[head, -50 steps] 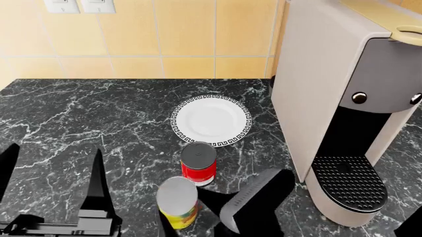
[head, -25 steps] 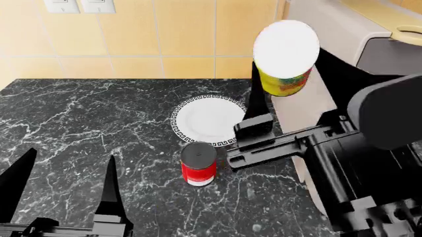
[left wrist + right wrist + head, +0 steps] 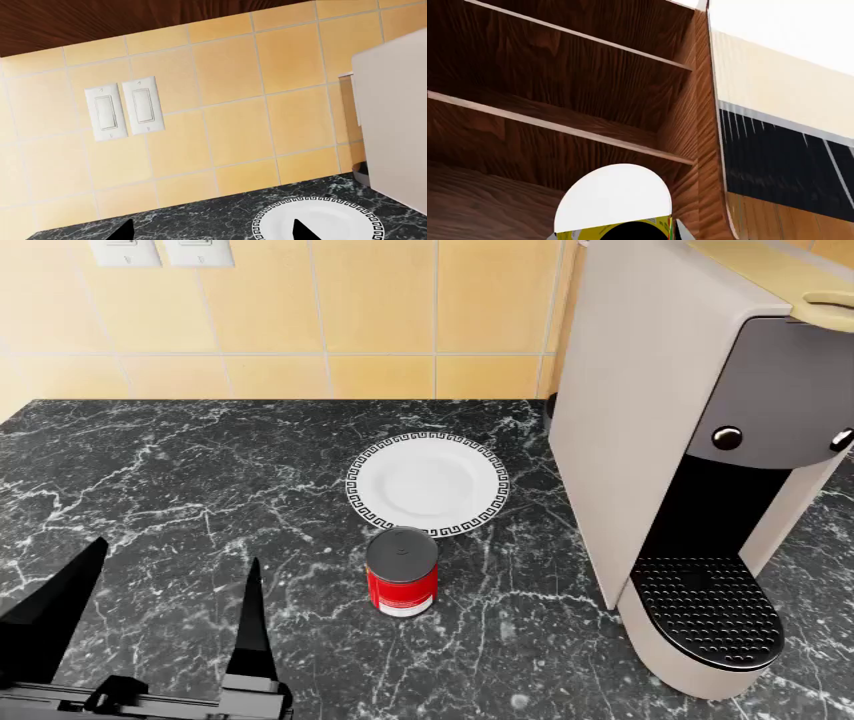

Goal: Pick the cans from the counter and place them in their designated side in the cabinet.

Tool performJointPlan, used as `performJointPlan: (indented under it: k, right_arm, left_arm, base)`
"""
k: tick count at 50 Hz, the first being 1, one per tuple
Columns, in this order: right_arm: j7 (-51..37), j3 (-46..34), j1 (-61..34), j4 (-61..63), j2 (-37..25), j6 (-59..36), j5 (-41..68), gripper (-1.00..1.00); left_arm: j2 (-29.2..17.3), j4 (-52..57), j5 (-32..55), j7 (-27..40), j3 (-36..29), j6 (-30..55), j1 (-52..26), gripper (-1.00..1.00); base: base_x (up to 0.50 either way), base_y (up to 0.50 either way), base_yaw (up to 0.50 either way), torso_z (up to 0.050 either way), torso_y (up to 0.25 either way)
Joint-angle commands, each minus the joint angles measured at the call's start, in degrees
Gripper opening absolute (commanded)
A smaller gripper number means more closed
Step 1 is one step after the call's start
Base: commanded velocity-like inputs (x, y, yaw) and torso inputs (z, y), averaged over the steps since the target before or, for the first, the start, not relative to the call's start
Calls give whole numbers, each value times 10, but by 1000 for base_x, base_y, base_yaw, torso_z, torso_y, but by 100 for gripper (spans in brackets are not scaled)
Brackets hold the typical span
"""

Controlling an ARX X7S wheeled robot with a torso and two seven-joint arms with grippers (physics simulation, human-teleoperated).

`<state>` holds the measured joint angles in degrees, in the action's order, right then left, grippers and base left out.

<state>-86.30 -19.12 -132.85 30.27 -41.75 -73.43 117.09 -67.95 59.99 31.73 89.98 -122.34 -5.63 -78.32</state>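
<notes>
The red can [image 3: 402,572] with a white band stands upright on the black counter [image 3: 160,470], just in front of the white plate. My left gripper [image 3: 176,552] hovers open and holds nothing, to the can's left near the counter's front edge. In the left wrist view its two dark fingertips [image 3: 124,232] frame the bare counter [image 3: 200,220] and the plate's edge. The yellow can [image 3: 612,202], with its pale top showing, sits in my right gripper [image 3: 619,235], raised before dark wooden cabinet shelves [image 3: 560,125]. The right arm is outside the head view.
A white plate [image 3: 427,485] with a black patterned rim lies mid-counter. A large beige coffee machine [image 3: 694,440] fills the right side. Yellow wall tiles with two switches [image 3: 123,112] back the counter. The cabinet's side wall [image 3: 694,125] rises right of the held can.
My right arm has carried the yellow can up from the counter and out of the head view to the cabinet shelves. The left gripper has crept slightly to the right. The red can stayed put.
</notes>
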Motion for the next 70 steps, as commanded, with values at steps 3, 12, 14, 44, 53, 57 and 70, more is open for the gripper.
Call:
performJointPlan:
  k: [3,12,14,44,53,57,70]
  right_arm:
    - [206,145,68,-67,53,-146,-238,-100]
    - [344,89,111,-124,80,-55,-409,-100]
    - [371,68,117,-141,86,-36,-439,-100]
    - [358,83,136,-720,219,-49,-475,-100]
    - [371,82,181,-752,209,-69,-464,-100]
    - [383,72,188,-757,204,-62,-471,-100]
    - [416,34,184,-696,199,-47,-491,100]
  left_arm:
    - [10,0,11,0,1,14,-8,100]
    - [27,0,29,0,34,42,10,100]
    - [32,0,34,0,44,49,16,100]
    - [63,0,75,0,130,103,73,100]
    - [67,0,87,0,139,111,70,100]
    - [70,0,93,0,146,116,73,100]
    - [70,0,93,0,151,117,77,100]
  base:
    - [0,0,0,0,0]
    - [0,0,0,0,0]
    - [0,0,0,0,0]
    - [0,0,0,0,0]
    - [0,0,0,0,0]
    - [-3,0,0,0,0]
    - [0,0,0,0,0]
